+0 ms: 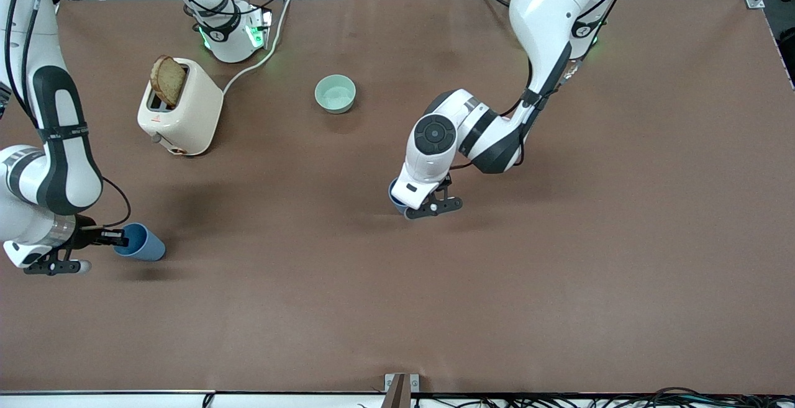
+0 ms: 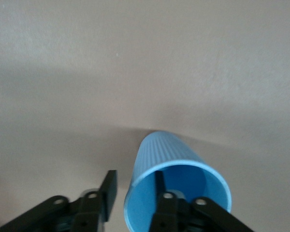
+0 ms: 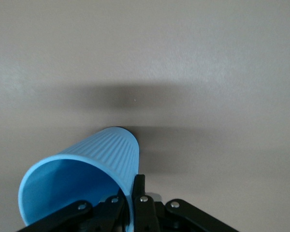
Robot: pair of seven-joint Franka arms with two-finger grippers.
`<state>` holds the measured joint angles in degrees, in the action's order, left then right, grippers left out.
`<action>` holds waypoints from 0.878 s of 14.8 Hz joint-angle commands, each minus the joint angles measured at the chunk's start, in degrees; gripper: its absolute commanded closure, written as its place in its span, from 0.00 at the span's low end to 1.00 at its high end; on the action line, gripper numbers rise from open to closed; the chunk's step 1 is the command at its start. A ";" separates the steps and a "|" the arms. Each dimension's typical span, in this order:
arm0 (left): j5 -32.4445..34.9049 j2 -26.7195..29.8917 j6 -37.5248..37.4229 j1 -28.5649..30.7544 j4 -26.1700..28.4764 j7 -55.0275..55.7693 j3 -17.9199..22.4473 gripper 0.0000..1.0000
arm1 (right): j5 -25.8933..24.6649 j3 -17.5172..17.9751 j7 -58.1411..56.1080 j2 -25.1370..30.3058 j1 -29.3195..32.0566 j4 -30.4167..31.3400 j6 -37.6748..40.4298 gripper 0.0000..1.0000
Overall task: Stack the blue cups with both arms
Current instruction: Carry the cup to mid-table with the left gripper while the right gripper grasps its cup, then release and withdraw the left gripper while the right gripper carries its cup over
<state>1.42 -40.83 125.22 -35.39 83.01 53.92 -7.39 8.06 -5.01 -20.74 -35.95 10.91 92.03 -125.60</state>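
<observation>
One blue cup point(image 1: 144, 243) is about upright in my right gripper point(image 1: 118, 240), held low over the table near the right arm's end. In the right wrist view the fingers point(image 3: 139, 186) pinch the rim wall of this cup point(image 3: 87, 176), so my right gripper point(image 3: 133, 193) is shut on it. The other blue cup point(image 1: 395, 202) sits near the table's middle, mostly hidden under my left gripper point(image 1: 415, 209). In the left wrist view my left gripper point(image 2: 134, 180) is open astride the wall of that cup point(image 2: 176, 166): one finger inside, one outside and apart from it.
A cream toaster point(image 1: 186, 113) with a slice of brown bread point(image 1: 168, 80) stands farther from the front camera than the right gripper. Its white cable point(image 1: 267, 48) runs toward the right arm's base. A pale green bowl point(image 1: 335, 93) stands farther from the front camera than the left gripper.
</observation>
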 commanded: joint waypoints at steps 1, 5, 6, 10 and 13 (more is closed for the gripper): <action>0.16 3.03 -3.13 0.41 -2.23 -0.12 0.79 0.00 | 1.08 -0.09 0.18 5.87 -1.15 1.05 3.58 0.98; 2.44 11.72 -10.24 5.49 -2.15 -3.62 4.05 0.00 | 0.64 0.00 10.87 14.04 -8.42 0.78 14.13 0.99; 3.67 13.40 -12.09 6.98 -2.15 -5.56 4.05 0.00 | 0.64 0.00 15.16 15.63 -11.14 0.78 16.85 0.99; 4.21 19.64 -17.02 12.35 -2.15 -14.87 4.05 0.00 | 0.46 0.00 28.88 18.63 -21.78 0.61 17.67 1.00; 4.12 25.26 -21.85 18.66 -2.15 -24.79 3.96 0.00 | 0.46 0.00 41.36 18.46 -29.78 -0.88 17.49 1.00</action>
<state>4.81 -20.07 106.26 -20.37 79.23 34.67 -3.14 8.13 -4.30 13.72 -18.39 -14.69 90.63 -107.57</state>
